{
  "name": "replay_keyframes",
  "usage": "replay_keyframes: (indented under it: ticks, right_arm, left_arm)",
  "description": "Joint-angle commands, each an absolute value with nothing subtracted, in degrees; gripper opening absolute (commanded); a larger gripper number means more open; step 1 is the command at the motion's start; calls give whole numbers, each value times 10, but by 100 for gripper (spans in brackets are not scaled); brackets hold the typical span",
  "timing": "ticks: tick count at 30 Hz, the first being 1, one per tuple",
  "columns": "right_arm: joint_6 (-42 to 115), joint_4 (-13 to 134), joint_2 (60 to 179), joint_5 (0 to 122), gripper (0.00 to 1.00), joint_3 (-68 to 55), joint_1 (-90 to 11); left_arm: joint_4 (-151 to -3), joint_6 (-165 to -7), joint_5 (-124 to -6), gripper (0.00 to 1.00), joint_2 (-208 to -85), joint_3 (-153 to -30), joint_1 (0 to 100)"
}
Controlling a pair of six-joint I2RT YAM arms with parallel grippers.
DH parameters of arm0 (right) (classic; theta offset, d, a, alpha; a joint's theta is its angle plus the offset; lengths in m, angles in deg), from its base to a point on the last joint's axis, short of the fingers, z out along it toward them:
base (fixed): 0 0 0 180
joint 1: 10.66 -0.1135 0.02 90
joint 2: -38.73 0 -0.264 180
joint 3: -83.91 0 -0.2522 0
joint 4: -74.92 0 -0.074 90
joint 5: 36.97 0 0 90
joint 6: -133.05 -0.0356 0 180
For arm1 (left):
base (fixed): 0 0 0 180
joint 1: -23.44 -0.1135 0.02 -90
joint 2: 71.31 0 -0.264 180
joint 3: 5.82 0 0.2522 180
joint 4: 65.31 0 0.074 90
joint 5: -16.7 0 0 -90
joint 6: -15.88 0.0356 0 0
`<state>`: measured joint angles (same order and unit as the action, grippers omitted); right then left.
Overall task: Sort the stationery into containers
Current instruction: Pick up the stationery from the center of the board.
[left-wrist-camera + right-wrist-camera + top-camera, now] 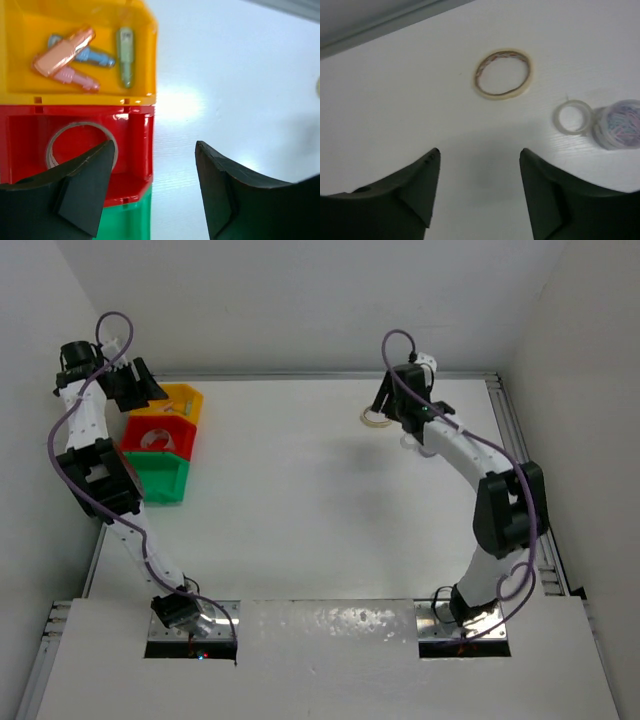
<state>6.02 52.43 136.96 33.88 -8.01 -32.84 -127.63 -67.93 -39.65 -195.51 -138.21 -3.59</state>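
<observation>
Three joined bins stand at the far left: yellow [186, 403], red [188, 440] and green [160, 480]. My left gripper [148, 392] hovers open and empty over them [155, 150]. The yellow bin [75, 95] holds orange [64, 51], blue [97, 59], green [125, 56] and pink [77, 78] capsule pieces. The red bin [141, 135] holds a tape ring [80, 129]. My right gripper [383, 400] is open and empty [480, 152] above the table, just short of a tan tape ring [502, 73]. A clear tape ring [573, 117] lies to its right.
A small clear pot of coloured bits [620, 125] touches the clear ring. The green bin [125, 220] shows only its edge in the left wrist view. A metal rail [515, 440] runs along the table's right side, and white walls close in the back and sides.
</observation>
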Motion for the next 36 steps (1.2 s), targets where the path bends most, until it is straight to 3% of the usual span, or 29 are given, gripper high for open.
replay_keyframes:
  ticks: [1, 6, 9, 15, 21, 25, 26, 29, 33, 36]
  right_arm:
    - [-4, 459, 1452, 339, 68, 28, -280]
    - [-12, 338, 1666, 338, 68, 293, -238]
    - [-11, 285, 1750, 320, 65, 383, -225]
    - [-48, 310, 1743, 301, 58, 284, -210]
    - [-69, 294, 1770, 318, 50, 288, -211]
    - [-85, 283, 1793, 311, 34, 305, -210]
    - [-89, 279, 1799, 309, 22, 307, -209]
    - [-96, 283, 1794, 304, 0, 303, -207]
    - [-43, 345, 1725, 291, 0, 245, -217]
    - [27, 415, 1634, 208, 0, 177, -267]
  left_arm:
    - [-1241, -721, -370, 64, -1889, -1407, -35]
    - [-1259, -713, -373, 64, -1866, -1389, -30]
    - [-1280, -693, -378, 64, -1855, -1371, -28]
    - [-1284, -686, -373, 64, -1830, -1337, -28]
    - [-1277, -700, -364, 64, -1830, -1348, -28]
    - [-1281, -697, -366, 64, -1831, -1359, -28]
    - [-1282, -696, -367, 64, -1830, -1359, -28]
    - [-1290, -686, -370, 64, -1828, -1359, -27]
    - [-1315, -649, -366, 64, -1820, -1363, -4]
    - [-1350, -596, -381, 65, -1806, -1368, 51]
